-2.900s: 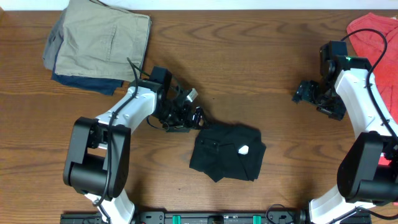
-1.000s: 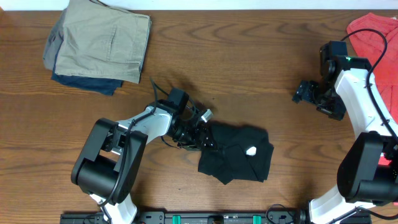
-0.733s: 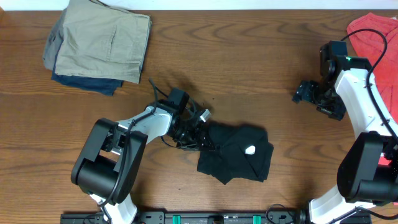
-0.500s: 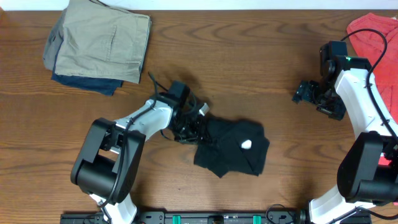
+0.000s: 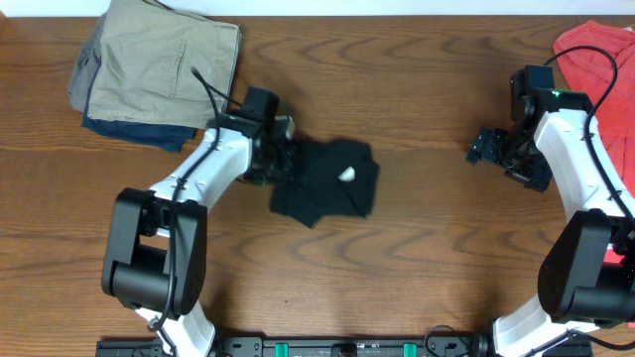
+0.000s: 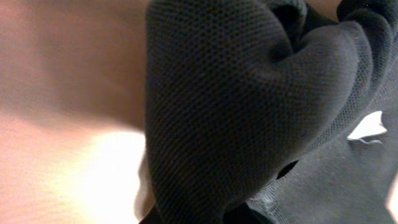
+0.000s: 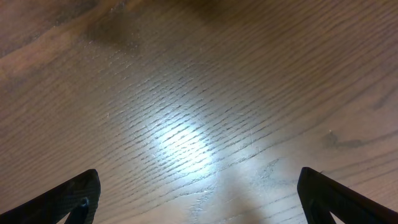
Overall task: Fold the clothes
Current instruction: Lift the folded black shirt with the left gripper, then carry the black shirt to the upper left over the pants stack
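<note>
A brown wooden table (image 5: pixel 417 258) carries a bunched black T-shirt (image 5: pixel 327 183) near its middle. At the far left, folded khaki trousers (image 5: pixel 159 64) lie on a navy garment (image 5: pixel 129 129). A red garment (image 5: pixel 600 50) lies at the far right corner.

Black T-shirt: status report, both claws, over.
Left claw shut on the black T-shirt, at its edge. Right claw open over the table. Shirt bunched. Folded pile nearby, not touching.

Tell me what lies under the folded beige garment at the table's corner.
A dark blue garment lies under the beige garment; only its near edge shows. The rest is covered, so whether anything else is below cannot be seen.
</note>
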Controlling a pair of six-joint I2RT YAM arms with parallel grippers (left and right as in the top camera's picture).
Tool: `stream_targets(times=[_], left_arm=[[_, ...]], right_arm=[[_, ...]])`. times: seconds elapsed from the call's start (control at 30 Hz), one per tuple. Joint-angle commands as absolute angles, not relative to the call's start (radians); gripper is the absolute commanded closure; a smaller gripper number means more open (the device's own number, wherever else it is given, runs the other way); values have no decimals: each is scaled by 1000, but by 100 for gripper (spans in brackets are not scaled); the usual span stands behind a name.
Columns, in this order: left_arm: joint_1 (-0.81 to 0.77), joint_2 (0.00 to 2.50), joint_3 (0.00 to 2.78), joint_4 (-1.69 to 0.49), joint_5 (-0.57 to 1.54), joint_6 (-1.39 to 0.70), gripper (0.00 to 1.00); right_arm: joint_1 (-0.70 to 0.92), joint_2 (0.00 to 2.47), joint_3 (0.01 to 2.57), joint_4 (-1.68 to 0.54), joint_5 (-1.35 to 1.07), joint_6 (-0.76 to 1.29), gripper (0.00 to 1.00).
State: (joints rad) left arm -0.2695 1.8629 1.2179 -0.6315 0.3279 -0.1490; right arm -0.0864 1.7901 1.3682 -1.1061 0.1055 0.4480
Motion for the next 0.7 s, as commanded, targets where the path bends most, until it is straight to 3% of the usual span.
stream_targets(times=[0.0, 0.3, 0.67], left_arm=[[-239, 1876, 1266, -596, 79, -40, 94], [-178, 1876, 1290, -422, 6, -27, 94], [-145, 1876, 1430, -445, 6, -27, 94]], right_arm=[[-91, 1777, 1380, -1107, 112, 459, 1], [-91, 1777, 1380, -1107, 112, 459, 1], [-91, 1777, 1380, -1107, 112, 459, 1]])
